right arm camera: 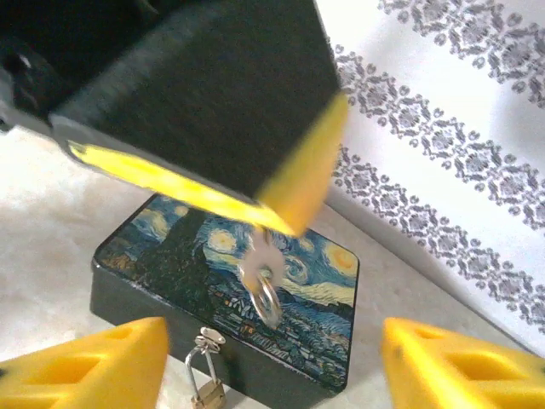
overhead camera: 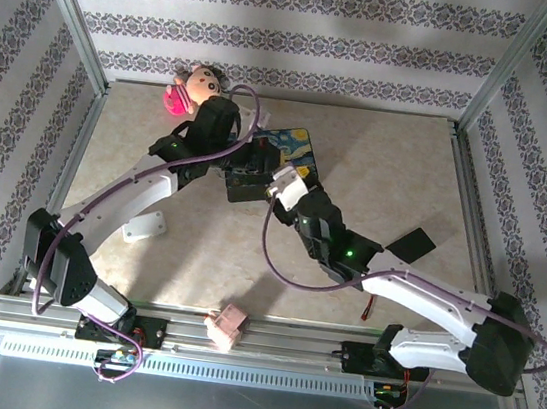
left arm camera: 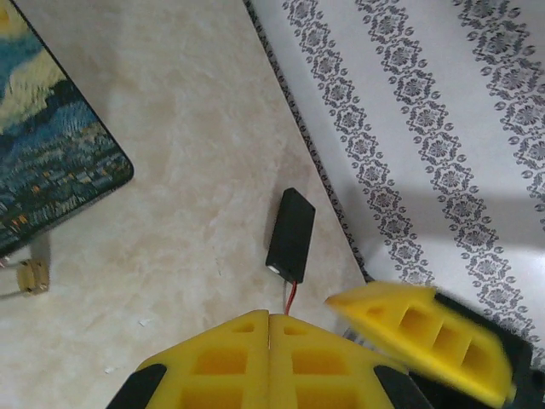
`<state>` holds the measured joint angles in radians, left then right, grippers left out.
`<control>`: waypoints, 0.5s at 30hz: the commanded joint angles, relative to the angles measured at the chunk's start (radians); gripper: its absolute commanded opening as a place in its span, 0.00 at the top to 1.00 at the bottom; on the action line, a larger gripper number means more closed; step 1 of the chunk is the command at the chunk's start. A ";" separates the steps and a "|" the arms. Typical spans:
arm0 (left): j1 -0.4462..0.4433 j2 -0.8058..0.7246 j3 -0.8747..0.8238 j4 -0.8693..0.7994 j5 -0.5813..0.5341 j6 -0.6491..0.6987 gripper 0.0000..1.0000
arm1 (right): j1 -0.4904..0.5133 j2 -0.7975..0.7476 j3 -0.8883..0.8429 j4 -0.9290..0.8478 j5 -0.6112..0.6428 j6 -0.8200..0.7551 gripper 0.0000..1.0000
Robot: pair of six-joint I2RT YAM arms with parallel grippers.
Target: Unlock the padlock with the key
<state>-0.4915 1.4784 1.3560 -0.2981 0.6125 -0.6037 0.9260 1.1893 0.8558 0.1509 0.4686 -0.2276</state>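
The small brass padlock hangs by its thin silvery shackle from the hasp on the front of the dark-blue starry-night box. In the left wrist view the padlock sits at the left edge, below the box corner. The silvery key with its ring dangles above the box lid, pinched in my left gripper's fingers. My left gripper is shut, pads pressed together. My right gripper stands open just in front of the key, nothing between its pads. Both grippers meet over the box.
A black case with a red wire lies on the table near the right wall. A doll with pink sits at the back, a white piece at the left, and a pink block at the near edge.
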 commanded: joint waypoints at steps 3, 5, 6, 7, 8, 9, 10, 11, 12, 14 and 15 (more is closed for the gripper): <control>0.054 -0.129 -0.104 0.145 0.114 0.230 1.00 | -0.169 -0.149 -0.036 -0.038 -0.426 0.375 0.24; 0.076 -0.152 -0.139 0.199 0.184 0.246 1.00 | -0.268 -0.167 -0.070 0.012 -0.617 0.518 0.25; 0.090 -0.156 -0.151 0.225 0.238 0.244 1.00 | -0.311 -0.169 -0.084 0.046 -0.697 0.581 0.26; 0.100 -0.156 -0.157 0.246 0.286 0.239 1.00 | -0.342 -0.165 -0.091 0.075 -0.778 0.627 0.28; 0.110 -0.154 -0.163 0.271 0.339 0.231 1.00 | -0.366 -0.162 -0.097 0.106 -0.849 0.669 0.30; 0.117 -0.152 -0.170 0.299 0.389 0.222 1.00 | -0.384 -0.156 -0.103 0.142 -0.917 0.707 0.30; 0.122 -0.152 -0.175 0.321 0.419 0.216 1.00 | -0.394 -0.148 -0.106 0.179 -0.972 0.737 0.31; 0.126 -0.155 -0.180 0.340 0.445 0.213 1.00 | -0.402 -0.140 -0.107 0.219 -1.021 0.768 0.31; 0.128 -0.156 -0.185 0.359 0.468 0.211 1.00 | -0.404 -0.134 -0.107 0.255 -1.059 0.796 0.33; 0.130 -0.158 -0.191 0.388 0.491 0.202 1.00 | -0.404 -0.121 -0.104 0.314 -1.123 0.834 0.35; 0.132 -0.159 -0.193 0.405 0.501 0.194 1.00 | -0.404 -0.115 -0.104 0.350 -1.151 0.855 0.35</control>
<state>-0.3714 1.3346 1.1706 -0.0235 0.9936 -0.4217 0.5255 1.0706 0.7567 0.3302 -0.4614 0.4889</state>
